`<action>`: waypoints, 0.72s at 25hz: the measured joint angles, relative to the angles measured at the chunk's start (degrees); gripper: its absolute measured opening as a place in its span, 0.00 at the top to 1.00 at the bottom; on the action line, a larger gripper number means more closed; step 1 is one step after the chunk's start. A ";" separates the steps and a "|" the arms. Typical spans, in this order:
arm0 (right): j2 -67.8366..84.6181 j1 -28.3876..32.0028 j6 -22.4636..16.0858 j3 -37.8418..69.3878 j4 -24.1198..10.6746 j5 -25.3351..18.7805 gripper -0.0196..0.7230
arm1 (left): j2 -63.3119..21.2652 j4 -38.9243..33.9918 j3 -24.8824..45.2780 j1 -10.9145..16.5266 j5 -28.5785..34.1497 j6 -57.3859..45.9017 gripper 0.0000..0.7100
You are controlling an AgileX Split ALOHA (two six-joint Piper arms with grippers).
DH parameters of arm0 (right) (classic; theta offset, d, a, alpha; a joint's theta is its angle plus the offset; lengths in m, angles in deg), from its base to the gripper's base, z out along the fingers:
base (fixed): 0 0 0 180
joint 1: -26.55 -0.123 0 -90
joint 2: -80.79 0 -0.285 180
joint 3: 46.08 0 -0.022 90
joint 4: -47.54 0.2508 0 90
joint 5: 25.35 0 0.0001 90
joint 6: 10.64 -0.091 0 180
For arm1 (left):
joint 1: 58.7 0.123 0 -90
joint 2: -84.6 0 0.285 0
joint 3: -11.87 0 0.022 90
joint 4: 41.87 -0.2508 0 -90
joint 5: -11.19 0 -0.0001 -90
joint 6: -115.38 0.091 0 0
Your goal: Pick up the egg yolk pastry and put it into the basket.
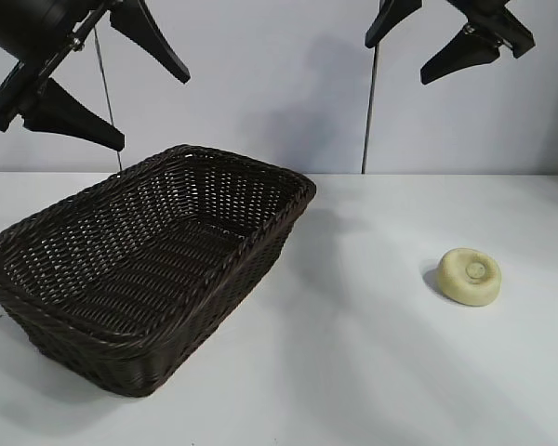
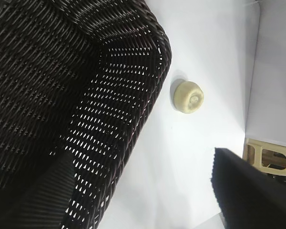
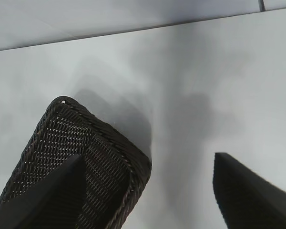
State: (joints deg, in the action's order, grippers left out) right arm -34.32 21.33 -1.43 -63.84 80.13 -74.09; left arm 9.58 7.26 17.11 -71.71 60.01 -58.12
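The egg yolk pastry, a small pale-yellow puck with a dimpled top, lies on the white table to the right of the basket; the left wrist view shows the pastry just beyond the basket's corner. The basket, dark brown wicker, stands at the left with nothing in it. My left gripper hangs open high above the basket's far left side. High over the table's far right my right gripper is open too, well back from the pastry. In the right wrist view the pastry is out of sight.
The white table stretches bare between basket and pastry and towards the front edge. A pale wall stands behind. Thin cables hang down at the back. A tan frame sits off the table's edge in the left wrist view.
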 joint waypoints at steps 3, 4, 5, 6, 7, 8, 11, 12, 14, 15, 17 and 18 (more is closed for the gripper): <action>0.00 0.00 0.00 0.00 0.00 -0.11 0.25 | 0.00 0.00 0.00 0.00 -0.02 0.00 0.19; 0.00 0.00 0.00 0.00 0.00 -0.24 0.25 | 0.00 0.00 0.00 0.00 -0.02 0.00 0.19; 0.00 0.00 0.00 0.00 0.00 -0.29 0.25 | 0.00 0.00 0.00 0.00 -0.02 0.00 0.19; 0.00 0.00 0.00 0.00 0.00 -0.39 0.25 | 0.00 0.00 0.00 0.00 -0.02 0.00 0.19; 0.00 0.00 0.00 0.00 0.00 -0.42 0.25 | 0.00 0.00 0.00 0.00 -0.02 0.00 0.19; 0.00 0.00 0.00 0.00 0.00 -0.55 0.25 | 0.00 0.00 0.00 0.00 -0.02 0.00 0.19; 0.00 0.00 0.00 0.00 0.00 -0.67 0.25 | 0.00 0.00 0.00 0.00 -0.02 0.00 0.19; 0.00 0.00 0.00 0.00 0.00 -0.72 0.25 | 0.00 0.00 0.00 0.00 -0.02 0.00 0.19; 0.00 0.00 0.00 0.00 0.00 -0.84 0.25 | 0.00 0.00 0.00 0.00 -0.02 0.00 0.19; 0.00 0.00 0.00 0.00 0.00 -0.84 0.25 | 0.00 0.00 0.00 0.00 -0.02 0.00 0.19; 0.00 0.00 0.00 0.00 0.00 -0.84 0.25 | 0.00 0.00 0.00 0.00 -0.02 0.00 0.19; 0.00 0.00 0.00 0.00 0.00 -0.84 0.25 | 0.00 0.00 0.00 0.00 -0.02 0.00 0.19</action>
State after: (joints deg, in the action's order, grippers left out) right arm -34.32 21.33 -1.43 -63.84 80.13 -74.92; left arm 9.58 7.26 17.11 -71.71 59.99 -58.12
